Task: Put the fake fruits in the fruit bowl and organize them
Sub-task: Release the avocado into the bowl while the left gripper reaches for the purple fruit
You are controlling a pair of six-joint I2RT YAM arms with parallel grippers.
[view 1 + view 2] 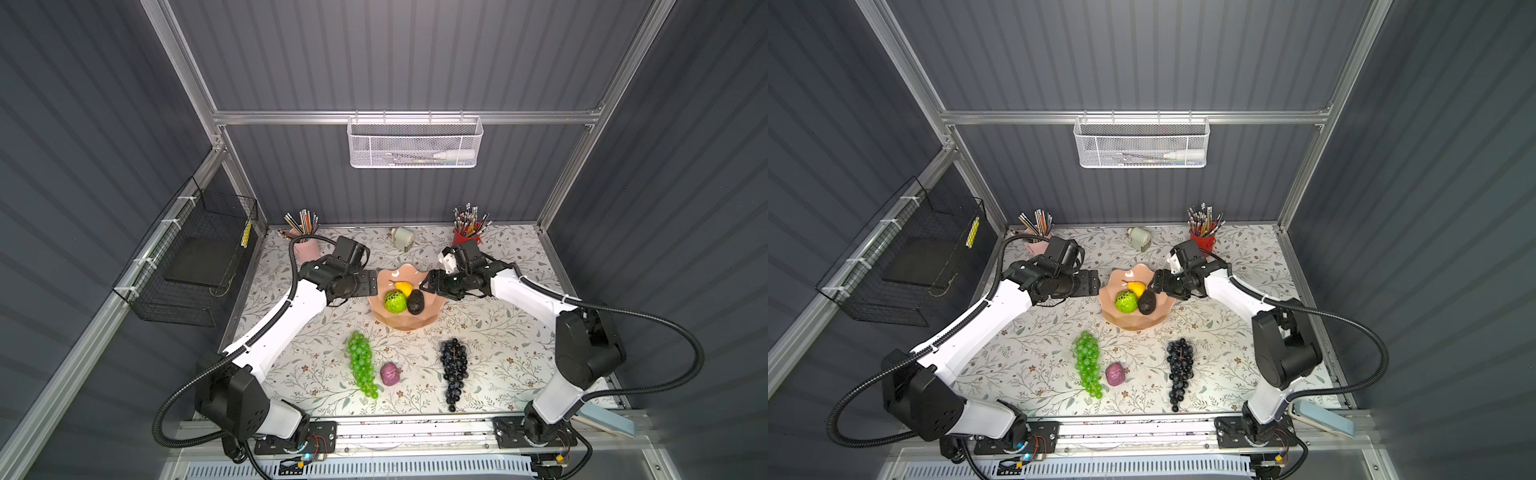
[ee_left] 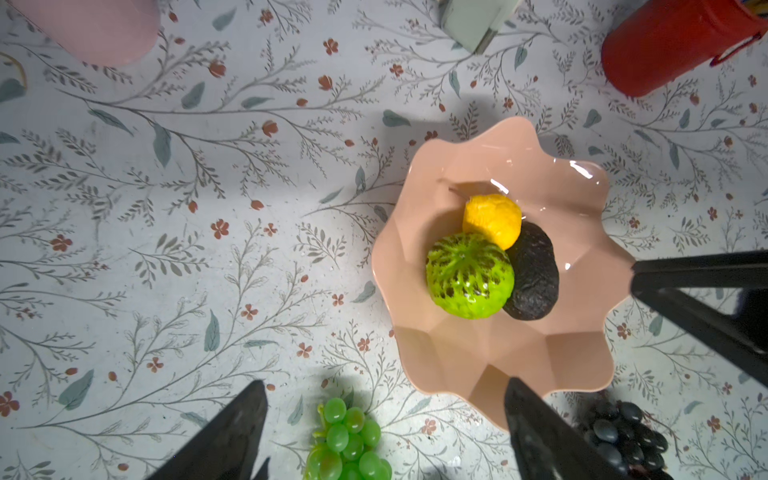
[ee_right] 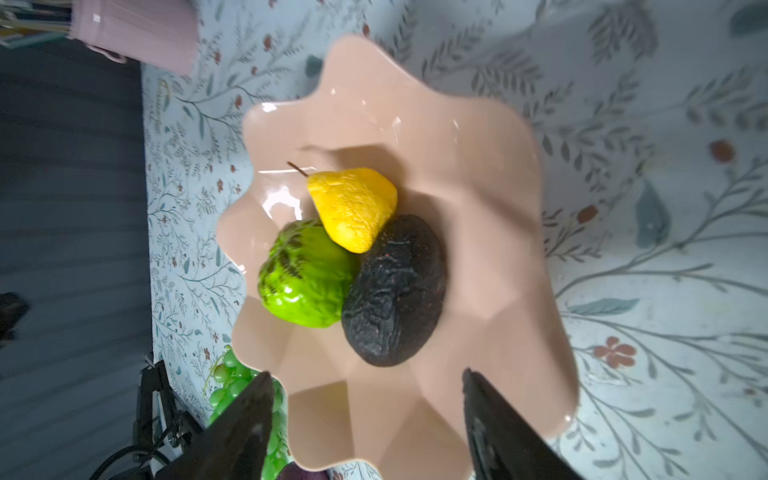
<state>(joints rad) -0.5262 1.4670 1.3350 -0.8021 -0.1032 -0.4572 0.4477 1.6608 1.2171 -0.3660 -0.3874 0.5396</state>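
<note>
Grape bunch (image 1: 362, 365), green, stem toward bowl (image 1: 401, 323)

Yellow plastic pear (image 1: 404, 288), bumpy green plastic ball (image 1: 395, 301) and black plastic avocado (image 1: 415, 302) in scalloped peach-pink bowl (image 1: 405, 324). Before it, left to right: green grape bunch (image 1: 362, 365), purple lump (image 1: 390, 373), dark grape bunch (image 1: 454, 372).

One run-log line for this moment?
bowl: pear, green ball, avocado; table: green grapes, dark grapes, purple lump; left gripper open; right gripper open
</note>
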